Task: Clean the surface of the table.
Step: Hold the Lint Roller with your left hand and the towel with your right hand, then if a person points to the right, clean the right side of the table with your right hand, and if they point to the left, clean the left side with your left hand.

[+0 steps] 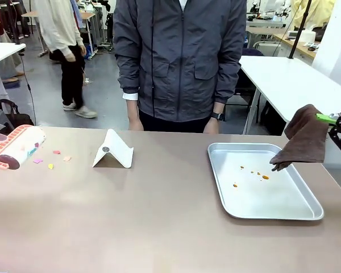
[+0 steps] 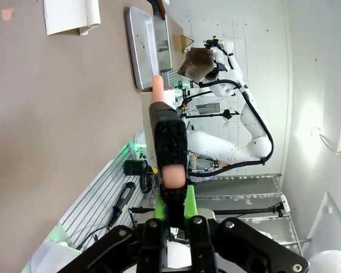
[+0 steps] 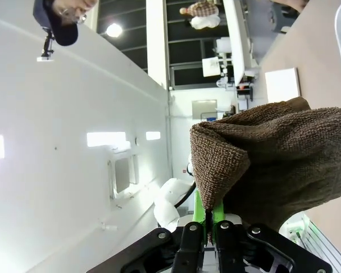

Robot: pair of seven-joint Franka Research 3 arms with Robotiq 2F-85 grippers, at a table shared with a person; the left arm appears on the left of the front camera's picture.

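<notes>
Two hazards ahead. Clamps a lint roller [image 1: 17,147] by its handle in the left end effector [image 2: 174,199], at the left edge of the brown counter [image 1: 159,222] filling the lower frame; pinches a brown cloth [image 1: 305,139] in the right end effector [image 3: 207,216], right edge, over the tray [image 1: 310,215]. Could scatter the nearby paper scraps [image 1: 50,160] by skidding rather than rolling; could drag cloth through the tray's orange spots [image 1: 256,173], smearing the counter.

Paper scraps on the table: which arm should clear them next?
Left, probably: the left gripper holds the lint roller beside the scraps; the right gripper holds the cloth at the tray.
</notes>
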